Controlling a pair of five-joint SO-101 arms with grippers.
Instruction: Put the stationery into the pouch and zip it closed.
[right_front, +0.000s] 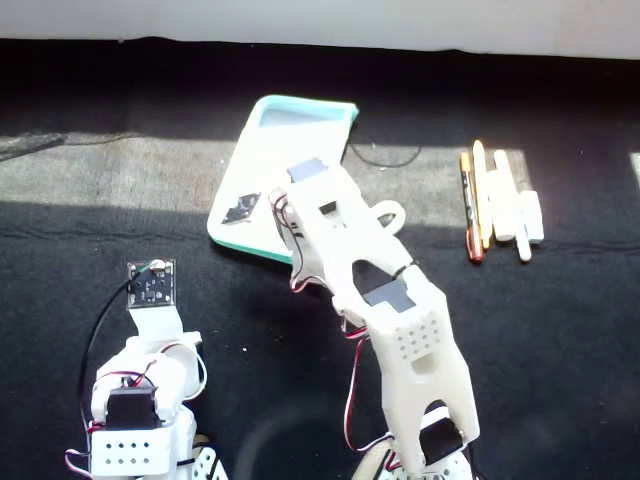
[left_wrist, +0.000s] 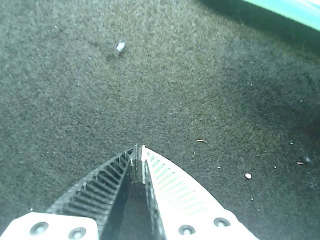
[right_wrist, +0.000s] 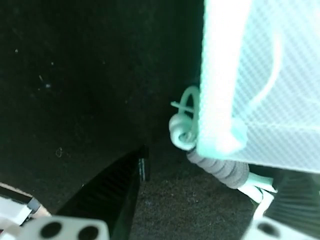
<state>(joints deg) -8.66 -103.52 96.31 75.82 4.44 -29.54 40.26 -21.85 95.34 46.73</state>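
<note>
The white mesh pouch (right_front: 283, 165) with a teal rim lies flat at the back of the black cloth. Its corner (right_wrist: 225, 135) and a pale looped zip pull (right_wrist: 182, 125) sit just ahead of my right gripper (right_wrist: 215, 185), which is open, one finger on each side. In the high view the right arm (right_front: 370, 290) stretches over the pouch's near edge. The stationery (right_front: 495, 205), a brown pen, a yellow pencil and white pieces, lies in a row at the right, apart from both arms. My left gripper (left_wrist: 138, 150) is shut on nothing, low over bare cloth.
The left arm (right_front: 140, 390) stays folded at the front left. A teal strip of the pouch (left_wrist: 290, 7) edges the left wrist view. The right arm's dark wrist camera board is over the pouch's near end. Sunlight bands cross the cloth.
</note>
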